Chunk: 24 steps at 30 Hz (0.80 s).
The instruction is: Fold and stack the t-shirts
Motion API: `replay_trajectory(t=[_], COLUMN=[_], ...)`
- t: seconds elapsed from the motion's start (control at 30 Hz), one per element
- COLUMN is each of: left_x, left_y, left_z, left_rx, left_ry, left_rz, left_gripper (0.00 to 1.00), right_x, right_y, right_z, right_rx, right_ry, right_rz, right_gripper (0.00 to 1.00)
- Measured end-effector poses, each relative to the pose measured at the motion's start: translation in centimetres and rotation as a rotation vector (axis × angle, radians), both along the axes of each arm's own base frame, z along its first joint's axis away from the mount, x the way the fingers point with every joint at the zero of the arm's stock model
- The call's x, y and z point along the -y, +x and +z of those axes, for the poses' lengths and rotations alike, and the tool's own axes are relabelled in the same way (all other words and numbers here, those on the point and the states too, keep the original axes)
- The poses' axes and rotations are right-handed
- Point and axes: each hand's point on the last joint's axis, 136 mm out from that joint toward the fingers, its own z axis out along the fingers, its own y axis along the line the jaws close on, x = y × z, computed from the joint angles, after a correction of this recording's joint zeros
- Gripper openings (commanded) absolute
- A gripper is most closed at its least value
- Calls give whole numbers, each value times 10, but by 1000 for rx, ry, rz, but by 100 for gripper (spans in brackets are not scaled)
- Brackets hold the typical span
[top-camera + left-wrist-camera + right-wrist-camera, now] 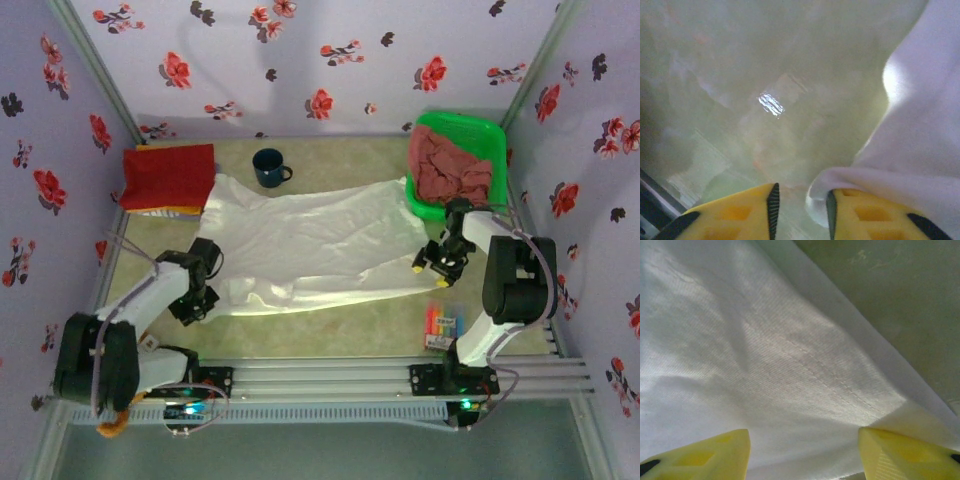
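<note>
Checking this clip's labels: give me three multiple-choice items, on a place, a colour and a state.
1. Where is the red t-shirt? A back left corner; B near right corner; C centre.
2. What colour is the basket? A blue; B green; C grey.
3. How does the white t-shirt lie? A spread out flat; B rolled up; C folded small.
Answers: A, it lies folded at the back left; B, its rim is bright green; A, it stretches wide across the middle.
</note>
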Motion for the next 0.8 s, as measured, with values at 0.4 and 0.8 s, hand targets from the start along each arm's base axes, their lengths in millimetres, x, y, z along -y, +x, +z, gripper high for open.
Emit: replay_trajectory(t=[0.4,0.8], left_x=[-4,31], left_y=[26,36], left_z=[47,73], left_rx=[82,140], left_ry=[31,-86], left_rz=[-39,-206], left_gripper=[58,54], right_x=[0,-33], right_y=[5,14], right_z=[13,84], right_rx=[43,213], right_ry=[-5,-35], right_rz=[12,111], right_gripper=[63,64])
